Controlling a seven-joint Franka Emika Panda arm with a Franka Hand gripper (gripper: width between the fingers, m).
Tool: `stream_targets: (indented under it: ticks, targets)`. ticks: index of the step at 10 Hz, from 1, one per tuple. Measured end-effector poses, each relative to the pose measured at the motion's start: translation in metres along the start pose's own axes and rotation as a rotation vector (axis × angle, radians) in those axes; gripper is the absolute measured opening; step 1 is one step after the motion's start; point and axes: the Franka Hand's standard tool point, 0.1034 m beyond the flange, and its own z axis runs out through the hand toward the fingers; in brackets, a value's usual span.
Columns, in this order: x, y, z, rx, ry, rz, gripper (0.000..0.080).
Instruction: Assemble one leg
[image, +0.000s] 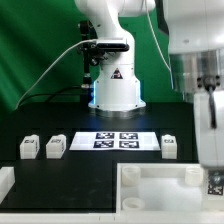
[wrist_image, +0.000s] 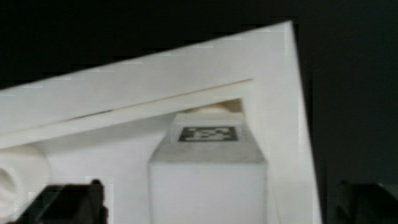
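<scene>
Wrist view: leg (wrist_image: 210, 165) is seen upright betw. the gripper (wrist_image: 214, 200) fingers over the tabletop (wrist_image: 160, 110) corner; it's not clamped. Near right in exterior view. Risk: tilt/misseating if lowered off-centre.

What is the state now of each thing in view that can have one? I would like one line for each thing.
hand: open, one finger on each side of a leg, not touching it.
leg at the corner: on the tabletop near its corner, not gripped.
three loose legs: on the table, apart from the hand.
tabletop: lying flat, rim up.
marker board: flat on the table.
</scene>
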Motion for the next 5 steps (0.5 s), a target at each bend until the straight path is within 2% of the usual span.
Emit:
stream_targets:
  ticks: [5]
  targets:
    - [0.0008,0.0007,0.0023,-0.003,0.002,0.000,0.0649]
